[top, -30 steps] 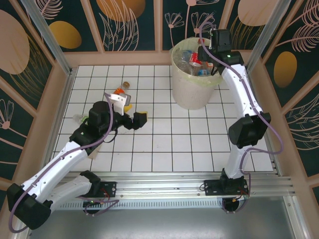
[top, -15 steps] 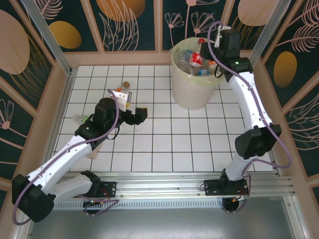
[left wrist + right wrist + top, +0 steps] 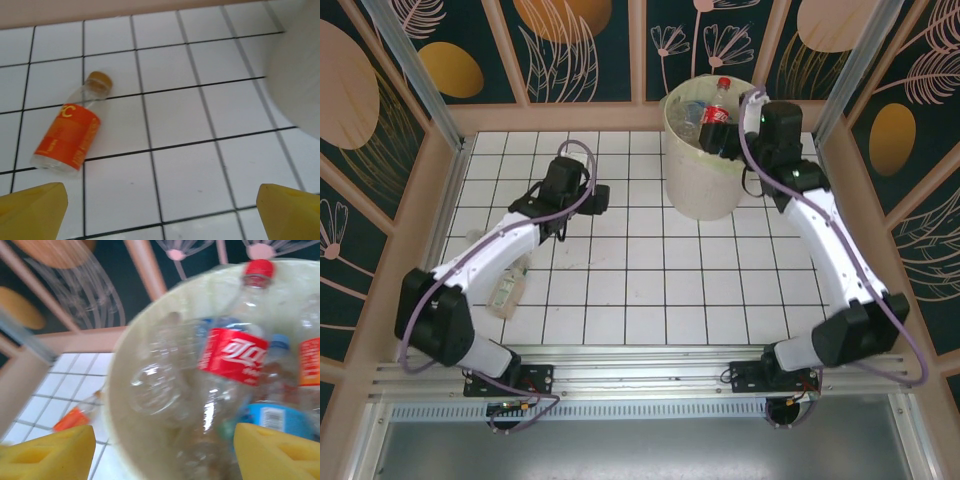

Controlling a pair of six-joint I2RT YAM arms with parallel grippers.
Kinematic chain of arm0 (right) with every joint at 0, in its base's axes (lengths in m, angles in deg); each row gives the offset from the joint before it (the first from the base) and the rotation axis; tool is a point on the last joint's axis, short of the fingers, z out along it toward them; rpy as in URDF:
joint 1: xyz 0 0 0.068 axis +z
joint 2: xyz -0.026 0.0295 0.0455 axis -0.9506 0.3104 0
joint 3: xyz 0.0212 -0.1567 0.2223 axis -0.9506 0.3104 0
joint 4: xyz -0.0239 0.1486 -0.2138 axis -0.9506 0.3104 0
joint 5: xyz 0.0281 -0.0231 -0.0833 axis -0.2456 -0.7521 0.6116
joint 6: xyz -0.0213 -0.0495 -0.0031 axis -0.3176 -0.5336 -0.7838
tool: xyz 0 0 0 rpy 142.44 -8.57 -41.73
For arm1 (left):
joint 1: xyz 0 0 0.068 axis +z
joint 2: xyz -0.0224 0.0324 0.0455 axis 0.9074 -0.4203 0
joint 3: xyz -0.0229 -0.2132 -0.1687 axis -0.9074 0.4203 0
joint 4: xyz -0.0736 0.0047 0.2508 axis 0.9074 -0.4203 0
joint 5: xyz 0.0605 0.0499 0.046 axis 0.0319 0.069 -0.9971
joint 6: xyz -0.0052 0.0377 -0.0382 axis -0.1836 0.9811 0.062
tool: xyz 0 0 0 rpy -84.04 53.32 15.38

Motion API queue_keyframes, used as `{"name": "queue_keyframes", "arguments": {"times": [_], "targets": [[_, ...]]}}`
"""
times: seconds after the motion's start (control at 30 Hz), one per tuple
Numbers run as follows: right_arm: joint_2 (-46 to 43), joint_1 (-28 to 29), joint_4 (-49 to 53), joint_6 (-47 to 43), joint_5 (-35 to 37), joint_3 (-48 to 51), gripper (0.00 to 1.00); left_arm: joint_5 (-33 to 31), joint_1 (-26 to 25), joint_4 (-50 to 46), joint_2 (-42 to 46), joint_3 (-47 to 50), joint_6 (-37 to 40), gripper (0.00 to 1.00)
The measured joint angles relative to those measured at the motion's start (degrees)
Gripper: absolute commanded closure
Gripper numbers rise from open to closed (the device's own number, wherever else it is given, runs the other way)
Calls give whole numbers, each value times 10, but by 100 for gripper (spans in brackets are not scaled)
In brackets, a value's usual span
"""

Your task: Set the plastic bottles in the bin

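1. Bottles show best from the wrists. The left wrist view has an orange-labelled bottle (image 3: 69, 134) lying on its side on the tiles, its tan cap toward the far edge. It lies ahead of the left gripper (image 3: 160, 212) and apart from it. The yellow fingers (image 3: 31, 210) stand wide apart with nothing between them.
2. The right wrist view looks into the bin (image 3: 122, 415). A red-labelled bottle (image 3: 232, 356) with a red cap stands upright among clear ones, and a blue-labelled bottle (image 3: 272, 416) sits just beside it, lower down. The right gripper (image 3: 160, 455) has its fingers spread and clamps nothing.
3. The top view places things. The bin (image 3: 700, 185) stands at the far edge of the surface, right of the middle, with the right gripper (image 3: 738, 135) at its right rim. The left gripper (image 3: 598, 198) is over the far-left part. A clear bottle (image 3: 508, 285) lies near the left edge, beside the left arm.
4. The surface is white square tiles with dark joints inside a pale wooden border. The walls are dark teal panels with orange ovals and pink line-drawn leaves.
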State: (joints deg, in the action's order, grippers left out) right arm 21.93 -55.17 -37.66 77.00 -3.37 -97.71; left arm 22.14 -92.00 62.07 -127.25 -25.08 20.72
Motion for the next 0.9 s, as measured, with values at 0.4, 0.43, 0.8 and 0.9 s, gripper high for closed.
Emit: {"name": "queue_keyframes", "arguments": {"times": [0.4, 0.43, 0.8, 0.9], "targets": [[-164, 84, -85, 57, -98, 183, 1, -22, 88, -115, -242, -211, 31, 1], [-168, 92, -89, 61, -103, 193, 1, -20, 96, -124, -254, -226, 34, 1], [-176, 139, -100, 80, -113, 243, 1, 31, 176, -178, -334, -287, 52, 5], [-176, 139, -101, 82, -112, 243, 1, 63, 190, -182, -347, -288, 58, 8]]}}
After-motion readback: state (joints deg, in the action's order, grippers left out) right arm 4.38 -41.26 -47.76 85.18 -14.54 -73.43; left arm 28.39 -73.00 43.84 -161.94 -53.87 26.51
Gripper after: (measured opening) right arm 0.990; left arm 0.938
